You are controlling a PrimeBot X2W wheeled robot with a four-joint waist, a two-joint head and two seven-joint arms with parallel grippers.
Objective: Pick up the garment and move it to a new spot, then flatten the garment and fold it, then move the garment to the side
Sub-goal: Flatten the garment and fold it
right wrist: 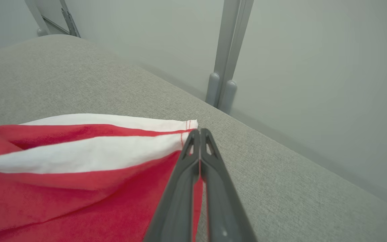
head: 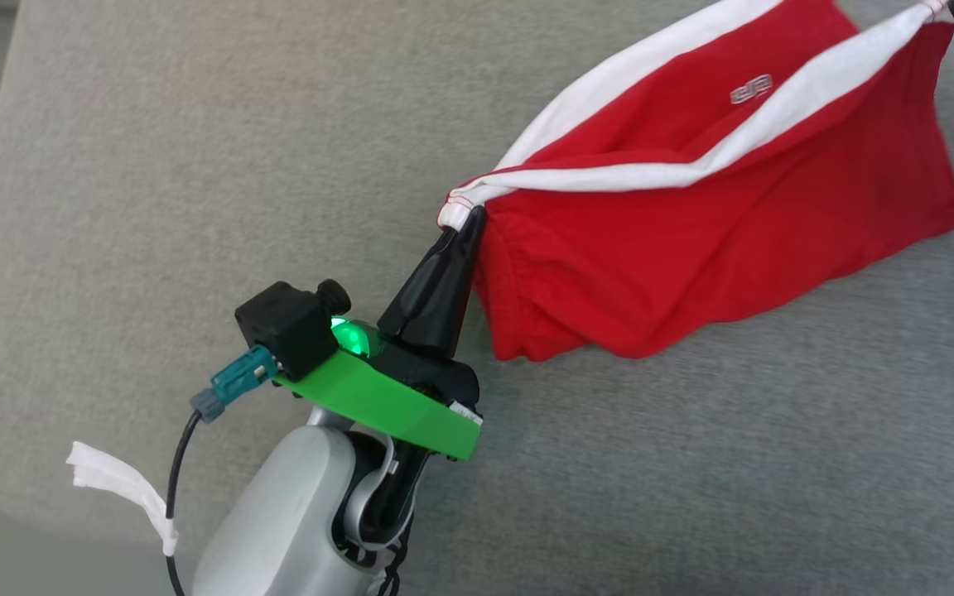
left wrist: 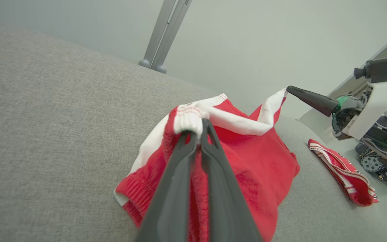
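Note:
The garment (head: 692,232) is red with a white waistband and hangs stretched between my two grippers above the grey cushioned surface (head: 195,165). My left gripper (head: 464,222) is shut on one end of the white band. The right gripper (head: 951,10), at the top right corner, is shut on the other end. In the left wrist view my left gripper (left wrist: 198,129) pinches the bunched band of the garment (left wrist: 257,161), whose lower folds sag onto the surface, and the right gripper (left wrist: 289,89) holds the far corner. In the right wrist view my right gripper (right wrist: 198,132) is shut on the garment (right wrist: 79,188).
A second red garment with white stripes (left wrist: 343,174) lies folded on the grey surface near its right edge. Grey metal posts (right wrist: 227,50) stand behind the surface against a pale wall. A white strip (head: 113,484) hangs off my left arm's cable.

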